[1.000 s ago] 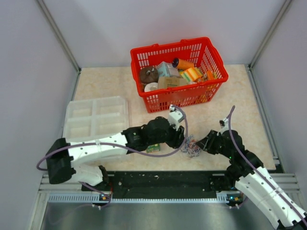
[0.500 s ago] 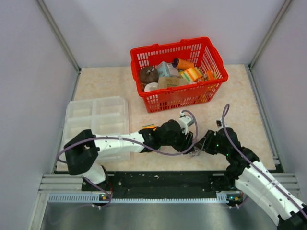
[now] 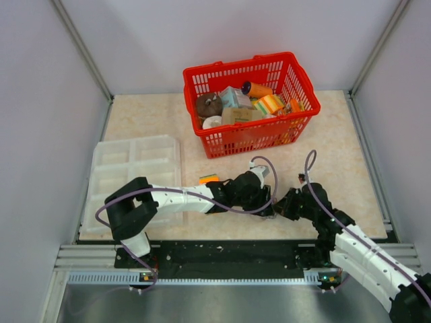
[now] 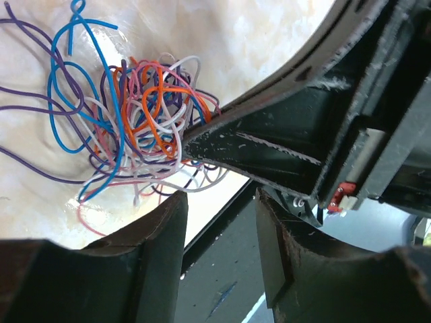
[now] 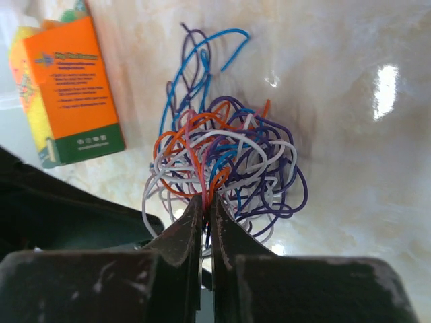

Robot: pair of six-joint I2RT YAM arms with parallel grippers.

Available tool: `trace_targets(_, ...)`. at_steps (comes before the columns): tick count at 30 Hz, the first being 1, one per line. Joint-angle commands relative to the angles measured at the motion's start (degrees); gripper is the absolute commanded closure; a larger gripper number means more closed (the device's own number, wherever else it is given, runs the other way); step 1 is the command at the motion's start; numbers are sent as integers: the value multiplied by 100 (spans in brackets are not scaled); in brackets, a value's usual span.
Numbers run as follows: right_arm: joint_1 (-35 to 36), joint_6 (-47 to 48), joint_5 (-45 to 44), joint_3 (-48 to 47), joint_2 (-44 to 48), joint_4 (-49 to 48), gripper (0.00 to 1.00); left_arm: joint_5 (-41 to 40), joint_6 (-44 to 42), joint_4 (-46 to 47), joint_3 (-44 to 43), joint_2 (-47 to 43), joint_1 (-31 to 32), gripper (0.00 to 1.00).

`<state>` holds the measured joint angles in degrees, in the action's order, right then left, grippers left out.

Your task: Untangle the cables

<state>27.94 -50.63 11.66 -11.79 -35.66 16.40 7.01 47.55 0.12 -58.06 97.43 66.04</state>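
Observation:
The cables are a palm-sized tangle (image 5: 232, 158) of thin blue, orange, purple, white and pink wires on the marble tabletop; it also shows in the left wrist view (image 4: 138, 124). My right gripper (image 5: 207, 202) is shut on a few orange and pink strands at the tangle's near edge. Its dark fingers (image 4: 222, 138) reach into the tangle in the left wrist view. My left gripper (image 4: 221, 198) is open and empty, just beside the tangle over the table's front edge. In the top view both grippers, left (image 3: 267, 206) and right (image 3: 283, 206), meet there and hide the tangle.
A small orange and green box (image 5: 71, 91) lies just left of the tangle, also in the top view (image 3: 209, 179). A red basket (image 3: 296, 128) of groceries stands at the back. A clear compartment tray (image 3: 135, 165) lies at the left. The black front rail (image 3: 229, 252) runs close below.
My left arm has stretched further right until its gripper reached the tangle. My right gripper has moved left onto the tangle, which now is hidden from above.

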Motion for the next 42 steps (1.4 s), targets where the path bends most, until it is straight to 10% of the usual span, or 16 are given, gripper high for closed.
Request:
trace_targets(1, -35, -254, 258, 124, 462, -401, 100, -313, 439, 278, 6, -13, -39, 50)
trace_targets(14, -26, -342, 363, 221, 789, -331, 100, -973, 615, 137, -117, 189, -83, 60)
trace_targets(21, -35, -324, 171, 283, 824, -252, 100, -965, 299, 278, 58, -74, -83, 95)
trace_targets(33, -43, -1080, -2799, -77, 806, 925, 100, 688, -772, 499, 630, -2138, -91, 100)
trace_targets(42, -78, -1344, -4030, -543, 1105, 2067, 100, -1207, -2644, -635, -81, -4712, -91, 100)
